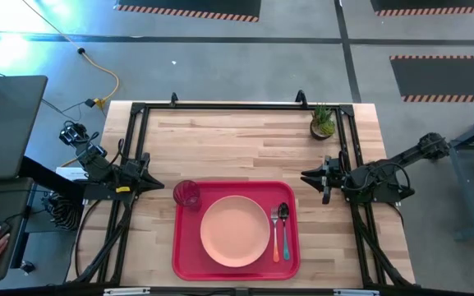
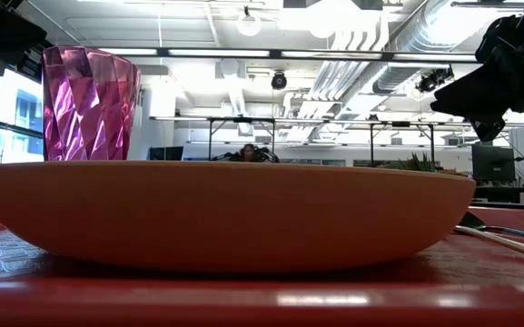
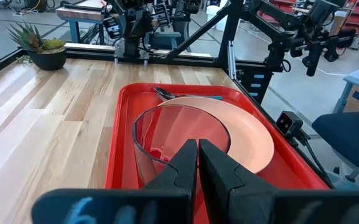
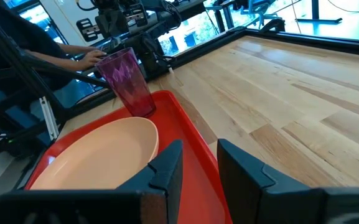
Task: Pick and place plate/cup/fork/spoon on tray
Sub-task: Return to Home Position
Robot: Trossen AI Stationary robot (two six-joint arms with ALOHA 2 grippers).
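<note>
A: Where does the left gripper sit?
B: At the table's left edge, with its fingers pressed together on nothing. The cup stands upright just beyond its tips, in the corner of the tray nearest it.
A: And farther out from it?
B: The plate lies mid-tray. Past it the fork and spoon lie side by side, closer to the right gripper.
A: How is that one?
B: Its fingers are a little apart and empty. It is near the tray's corner on its side, but clear of the rim.
A: So everything looks loaded, and the step in hand is homing.
B: Likely. Done well, each arm lifts first, then draws straight back, away from its own tips. The left arm has the least room, since any forward or sideways swing could tip the cup. The right arm should avoid sweeping over the cutlery.
</note>
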